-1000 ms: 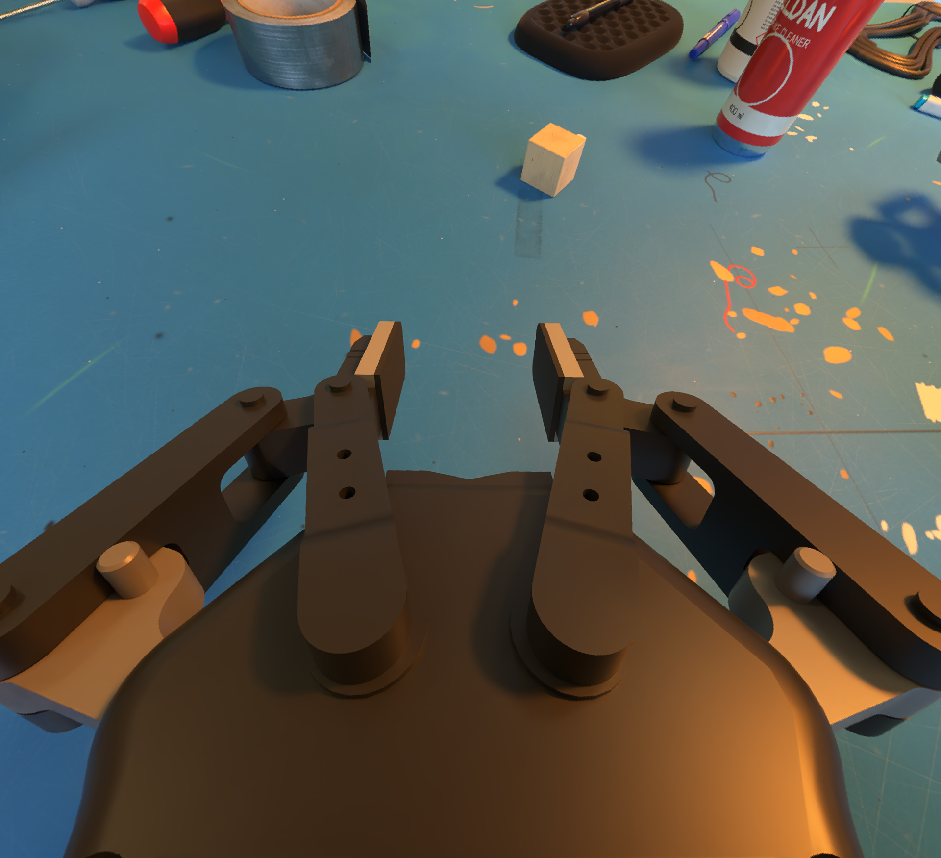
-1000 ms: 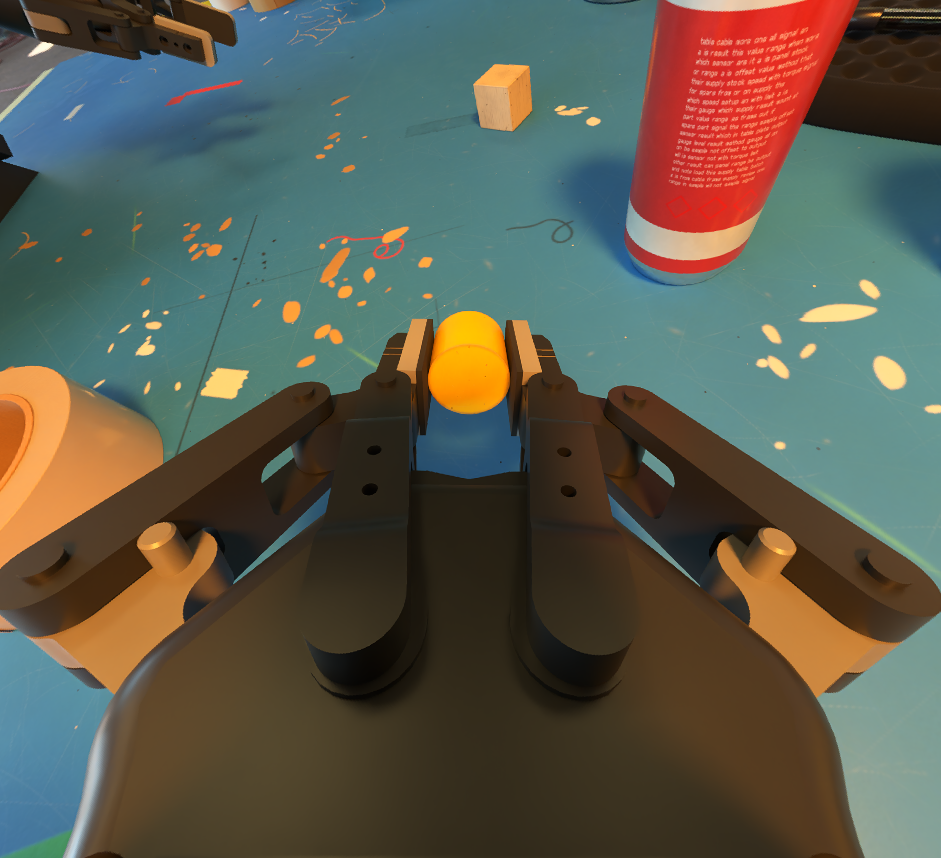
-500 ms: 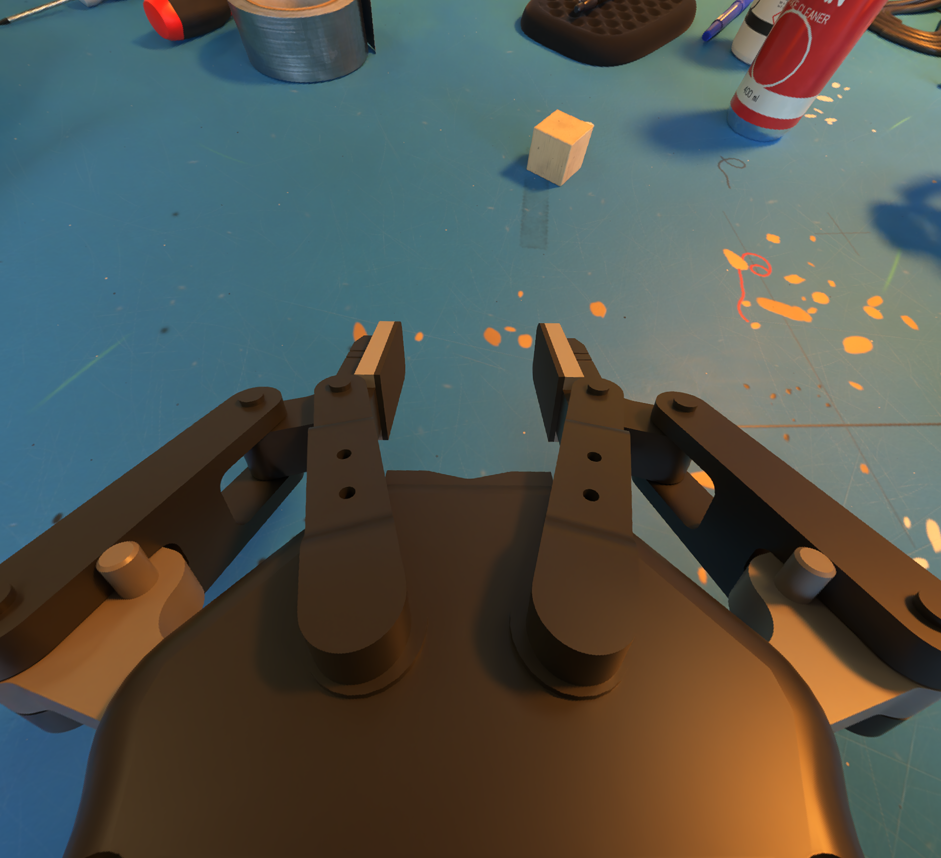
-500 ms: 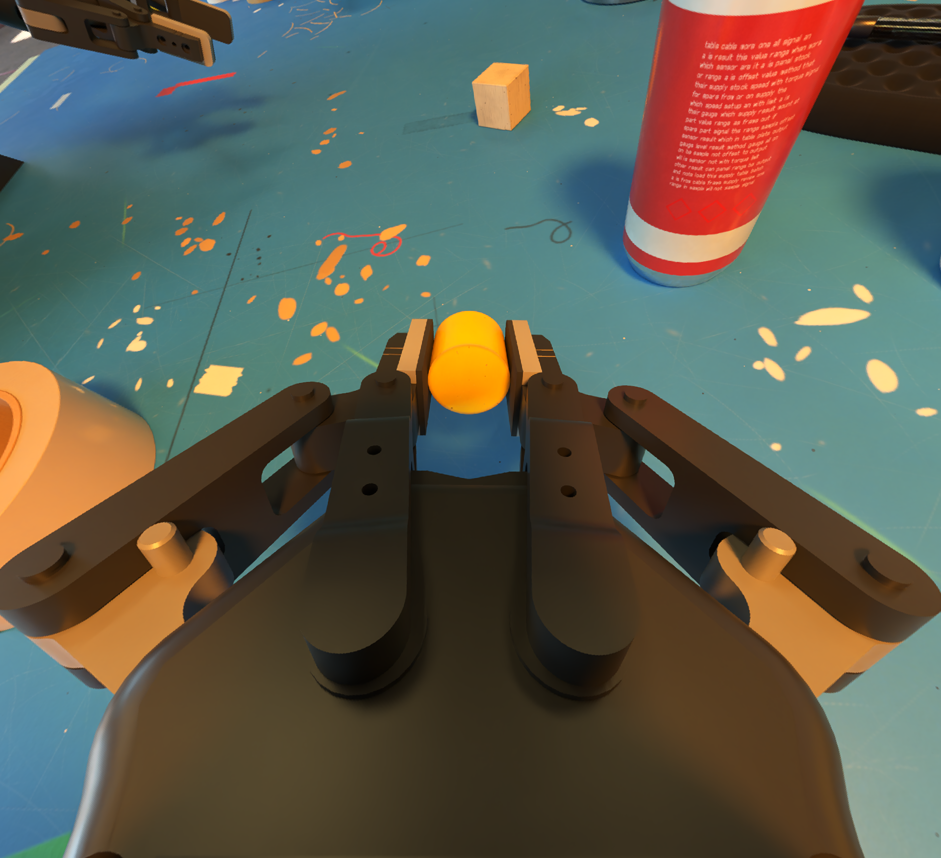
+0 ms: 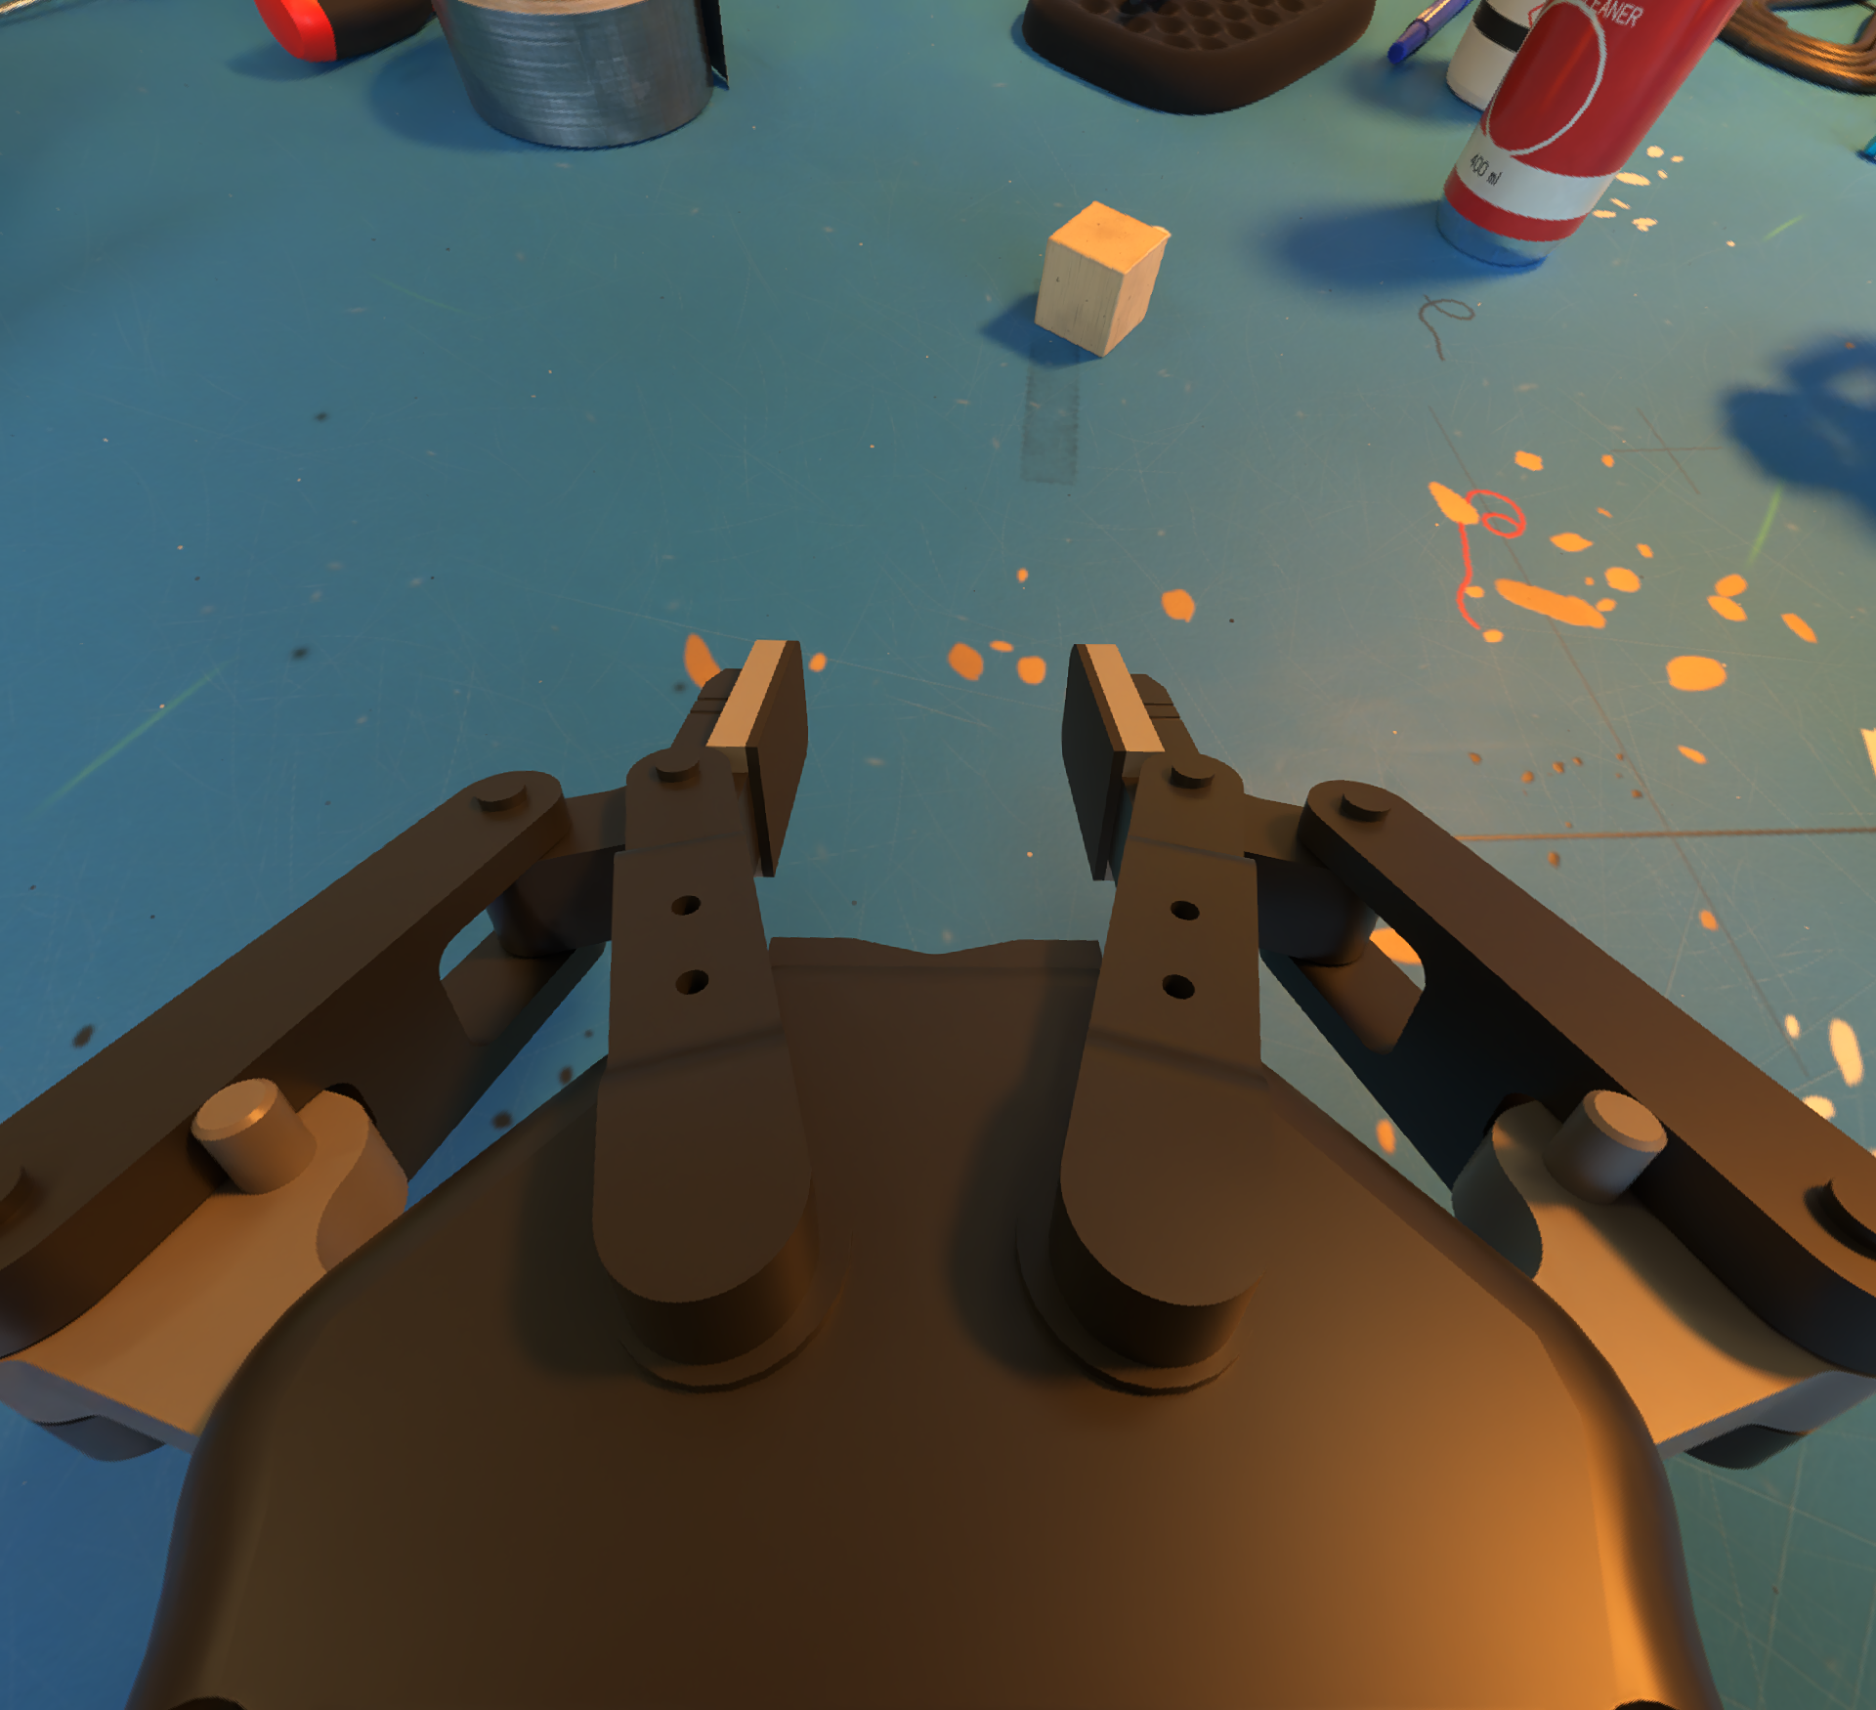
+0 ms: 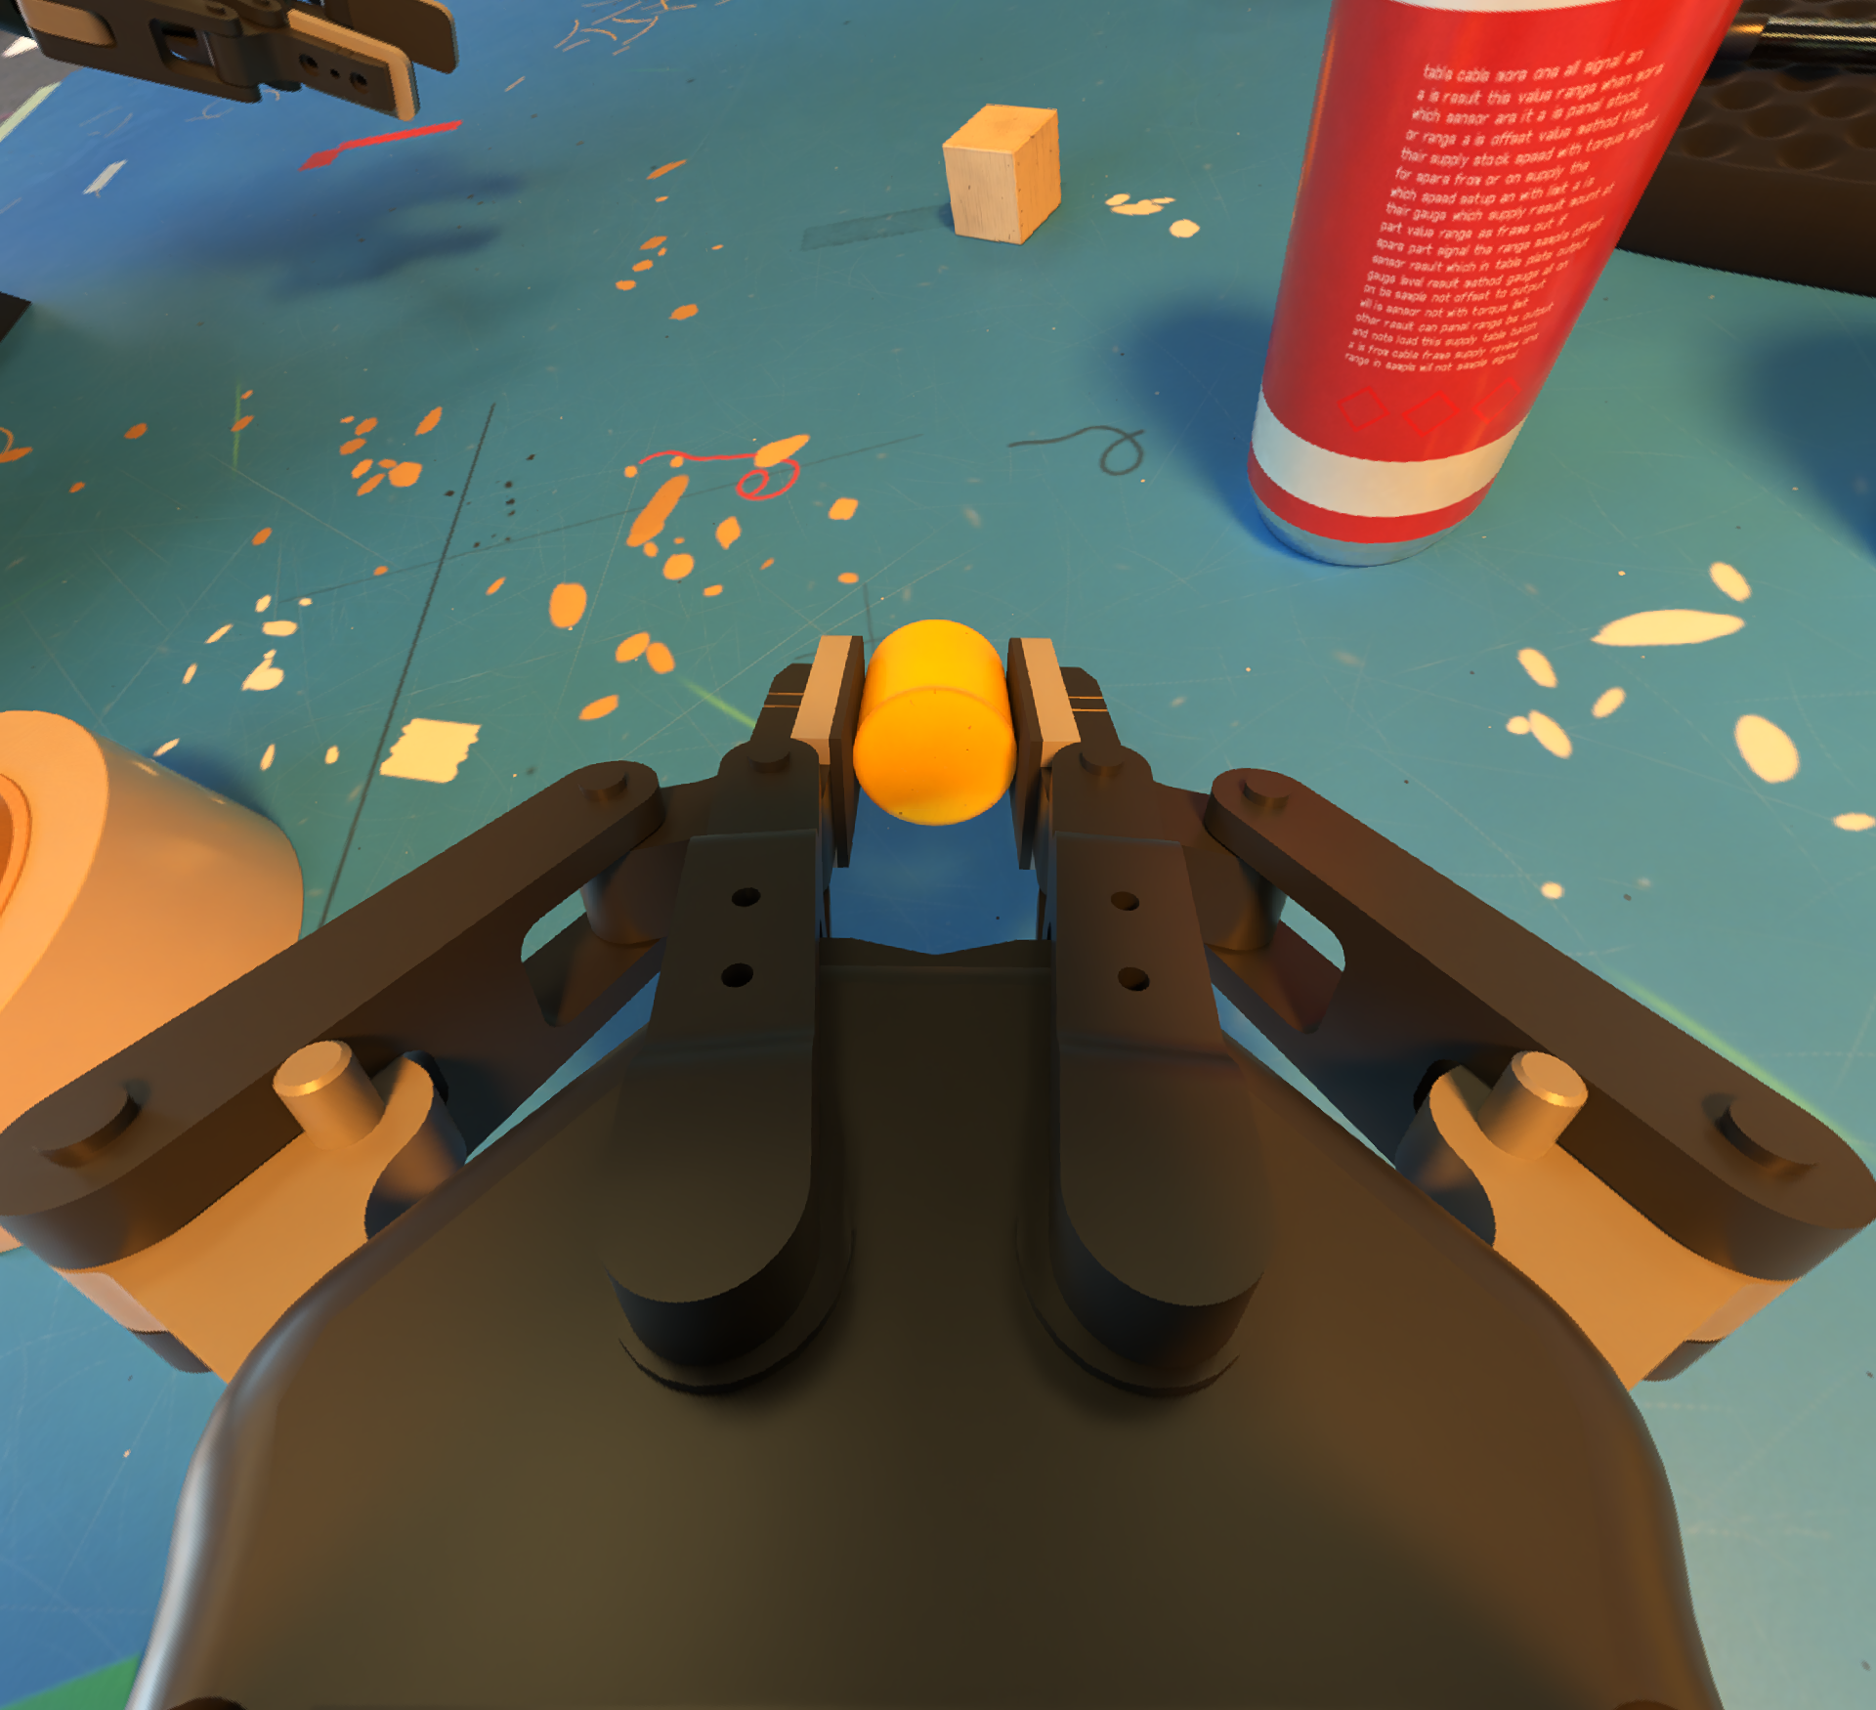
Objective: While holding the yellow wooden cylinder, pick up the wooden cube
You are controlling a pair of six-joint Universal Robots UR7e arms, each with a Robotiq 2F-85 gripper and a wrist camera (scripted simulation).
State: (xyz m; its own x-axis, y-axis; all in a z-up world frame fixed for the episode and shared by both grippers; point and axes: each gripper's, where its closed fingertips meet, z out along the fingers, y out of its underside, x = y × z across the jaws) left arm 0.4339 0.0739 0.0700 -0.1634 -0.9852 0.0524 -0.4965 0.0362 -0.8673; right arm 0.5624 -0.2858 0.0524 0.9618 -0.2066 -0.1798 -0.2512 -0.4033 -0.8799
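Note:
The wooden cube (image 5: 1101, 279) stands on the blue table, ahead of my left gripper (image 5: 934, 727) and slightly to its right. The left gripper is open and empty, above the table. The cube also shows in the right wrist view (image 6: 1003, 174), far ahead. My right gripper (image 6: 934, 717) is shut on the yellow wooden cylinder (image 6: 934, 722), held lengthwise between the pads above the table. The left gripper shows in the right wrist view (image 6: 335, 52) at the upper left, in the air.
A tall red spray can (image 5: 1614, 37) stands right of the cube, and shows in the right wrist view (image 6: 1502, 199). Behind are a grey tape roll (image 5: 574, 27), a black pad with a pen (image 5: 1203, 6), screwdrivers (image 5: 335, 1) and a blue marker (image 5: 1442, 6). A pale roll (image 6: 112, 890) lies left of my right gripper.
The left gripper has moved a little toward the cube, still open. The right gripper has held the cylinder and barely shifted.

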